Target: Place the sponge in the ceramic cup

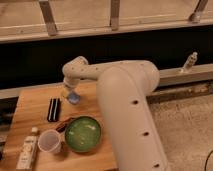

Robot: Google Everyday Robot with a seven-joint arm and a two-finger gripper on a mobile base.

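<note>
The small light-blue sponge [74, 97] hangs under my gripper [70, 93], which is shut on it above the wooden table's back middle. The white ceramic cup [50, 141] stands upright near the table's front left, well below and to the left of the gripper. Its pale inside holds nothing that I can see. My arm reaches in from the lower right and covers the table's right side.
A wide green bowl [82, 133] sits right beside the cup. A black ribbed block [53, 109] lies left of the gripper. A white bottle [27, 152] lies at the front left corner. A reddish-brown item [65, 123] sits between the block and the bowl. The wooden table [32, 107] ends at a dark wall behind.
</note>
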